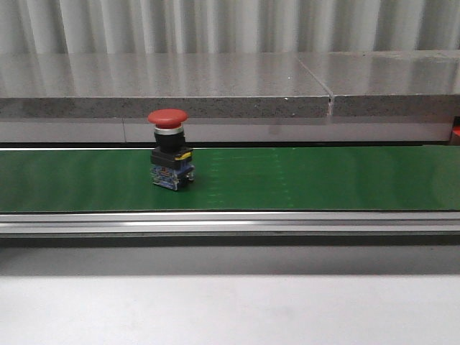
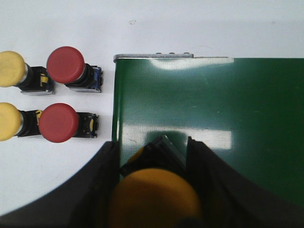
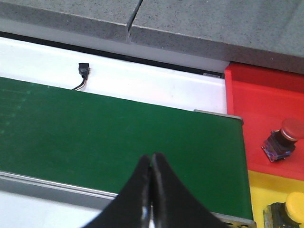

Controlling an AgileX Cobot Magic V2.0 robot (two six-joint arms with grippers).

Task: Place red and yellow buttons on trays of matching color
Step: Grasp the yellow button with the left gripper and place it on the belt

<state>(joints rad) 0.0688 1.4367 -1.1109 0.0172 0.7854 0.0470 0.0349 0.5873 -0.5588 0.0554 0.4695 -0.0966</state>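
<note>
A red button (image 1: pixel 169 157) stands upright on the green conveyor belt (image 1: pixel 302 180), left of centre in the front view. My left gripper (image 2: pixel 154 142) is shut on a yellow button (image 2: pixel 154 197), held over the belt's end (image 2: pixel 190 104). Beside that end, two red buttons (image 2: pixel 65 65) (image 2: pixel 58 122) and two yellow buttons (image 2: pixel 9 69) (image 2: pixel 7 121) lie on the white table. My right gripper (image 3: pixel 152 159) is shut and empty above the belt's other end. Past it sit the red tray (image 3: pixel 259 95) holding a red button (image 3: pixel 284 137) and the yellow tray (image 3: pixel 261 183) holding a yellow button (image 3: pixel 289 209).
A grey stone ledge (image 1: pixel 215 83) runs behind the belt. A metal rail (image 1: pixel 230 223) borders the belt's near side, with white table (image 1: pixel 230 309) in front. A small black sensor with a cable (image 3: pixel 83 72) sits on the white strip behind the belt.
</note>
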